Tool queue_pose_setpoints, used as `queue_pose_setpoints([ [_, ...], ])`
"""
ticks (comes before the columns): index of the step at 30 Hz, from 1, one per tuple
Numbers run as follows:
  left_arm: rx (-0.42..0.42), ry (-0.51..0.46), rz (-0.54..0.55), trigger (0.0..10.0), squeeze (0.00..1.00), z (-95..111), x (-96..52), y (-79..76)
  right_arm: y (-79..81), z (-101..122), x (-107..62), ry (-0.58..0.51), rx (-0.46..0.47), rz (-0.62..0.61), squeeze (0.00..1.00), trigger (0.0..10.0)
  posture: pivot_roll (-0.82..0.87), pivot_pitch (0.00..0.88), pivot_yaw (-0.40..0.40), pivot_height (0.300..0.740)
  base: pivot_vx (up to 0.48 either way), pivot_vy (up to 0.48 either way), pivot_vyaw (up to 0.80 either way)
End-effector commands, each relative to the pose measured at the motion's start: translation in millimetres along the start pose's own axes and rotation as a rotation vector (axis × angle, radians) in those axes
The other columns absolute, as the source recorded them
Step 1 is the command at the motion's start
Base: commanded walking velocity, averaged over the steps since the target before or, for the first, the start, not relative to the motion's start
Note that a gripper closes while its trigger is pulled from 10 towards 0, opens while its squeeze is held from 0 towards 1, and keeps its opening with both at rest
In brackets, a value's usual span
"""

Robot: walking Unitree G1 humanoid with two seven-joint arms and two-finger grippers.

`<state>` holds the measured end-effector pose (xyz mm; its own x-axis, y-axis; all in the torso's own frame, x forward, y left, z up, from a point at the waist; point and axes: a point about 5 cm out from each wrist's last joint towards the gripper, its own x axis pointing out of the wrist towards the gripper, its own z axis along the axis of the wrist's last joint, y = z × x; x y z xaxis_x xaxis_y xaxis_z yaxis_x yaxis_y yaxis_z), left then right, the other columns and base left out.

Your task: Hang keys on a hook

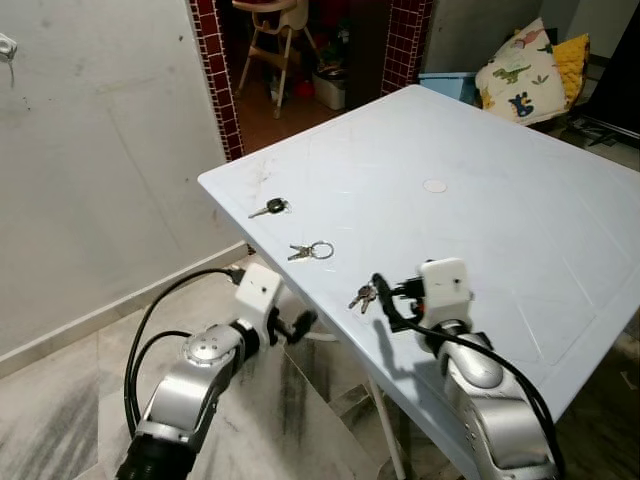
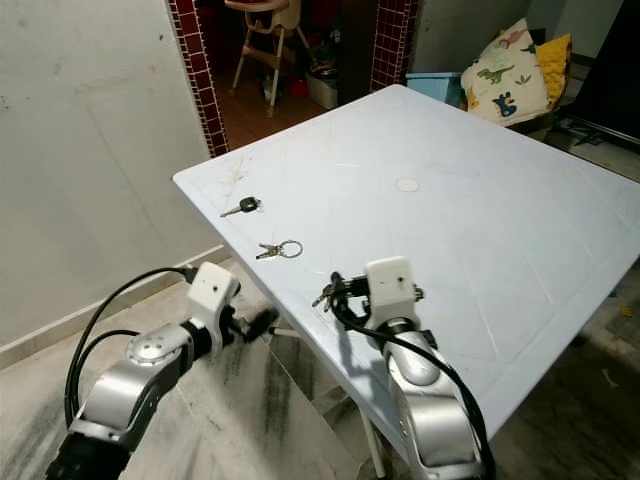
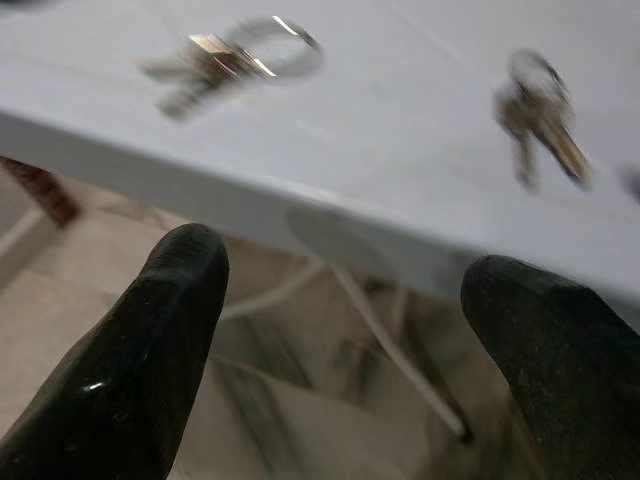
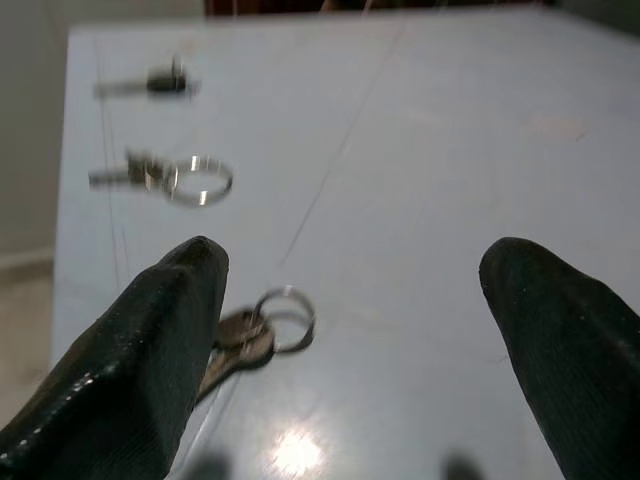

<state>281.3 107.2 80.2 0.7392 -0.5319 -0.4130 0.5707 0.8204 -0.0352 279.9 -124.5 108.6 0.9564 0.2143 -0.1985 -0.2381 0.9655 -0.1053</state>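
Note:
Three sets of keys lie near the white table's point(image 1: 500, 210) left edge: a black-headed key point(image 1: 268, 208), a pair on a silver ring point(image 1: 311, 250), and a small bunch point(image 1: 363, 296). My right gripper point(image 1: 385, 300) hovers open well above the table, the bunch point(image 4: 255, 335) lying lower down. My left gripper point(image 1: 300, 325) is open higher than the table's edge, looking across at the ringed keys point(image 3: 225, 55) and the bunch point(image 3: 540, 105). A small metal hook point(image 1: 6, 46) sticks out of the white wall at the far left.
A doorway framed in dark red tiles point(image 1: 215, 70) opens behind the table, with a high chair point(image 1: 275, 30) inside. Cushions point(image 1: 520, 75) and a blue box point(image 1: 450, 85) sit past the table's far side. A table leg point(image 1: 385, 430) stands on the marble floor between my arms.

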Motion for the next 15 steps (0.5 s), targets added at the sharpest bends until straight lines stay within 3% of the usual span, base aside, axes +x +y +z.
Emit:
queue_pose_setpoints([
  [1,0.013,0.011,-0.029,10.0,0.0,-0.1,-2.2,-3.5,3.2,-2.4,4.8,0.033,-0.016,0.027,0.0,10.0,0.04,0.0,0.037,0.74,0.0,0.0,0.0],
  [11,0.043,0.04,-0.114,10.0,0.0,0.7,-7.3,-6.0,2.8,-13.0,23.0,0.098,-0.005,0.018,0.0,10.0,0.08,0.0,0.032,0.74,0.0,0.0,0.0],
  [13,0.05,0.037,-0.144,10.0,0.0,2.5,-8.7,-7.9,4.8,-17.1,25.2,0.117,-0.008,0.037,0.0,9.8,0.08,0.0,0.035,0.74,0.0,0.0,0.0],
  [14,0.05,0.034,-0.153,10.0,0.0,3.3,-9.1,-8.9,5.3,-18.1,26.1,0.123,-0.01,0.042,0.0,8.5,0.08,0.0,0.035,0.74,0.0,0.0,0.0],
  [15,0.05,0.032,-0.158,10.0,0.0,3.8,-9.3,-9.5,5.5,-18.6,26.7,0.126,-0.01,0.044,0.0,8.5,0.08,0.0,0.035,0.74,0.0,0.0,0.0],
])
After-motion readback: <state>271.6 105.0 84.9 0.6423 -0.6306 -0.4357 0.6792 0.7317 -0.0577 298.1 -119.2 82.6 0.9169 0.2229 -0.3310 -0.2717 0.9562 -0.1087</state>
